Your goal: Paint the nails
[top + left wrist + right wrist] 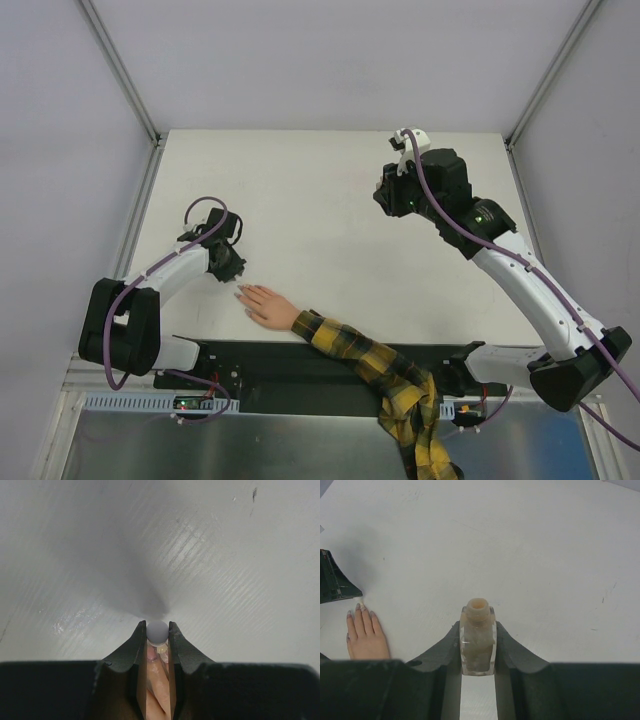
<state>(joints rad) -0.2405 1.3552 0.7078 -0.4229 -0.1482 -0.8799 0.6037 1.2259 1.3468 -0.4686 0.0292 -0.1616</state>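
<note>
A small flesh-coloured hand lies palm down on the white table, at the end of a yellow-and-black plaid sleeve. Its nails point toward my left gripper, which hovers right over the fingertips. That gripper is shut on a grey round-topped brush cap. Between its jaws I see the hand's fingers and one pinkish nail below the cap. My right gripper, far back on the right, is shut on an open, clear polish bottle.
A black base strip runs along the near table edge under the sleeve. Grey walls and metal rails bound the table on the left, right and back. The left gripper's black body shows beside the hand in the right wrist view.
</note>
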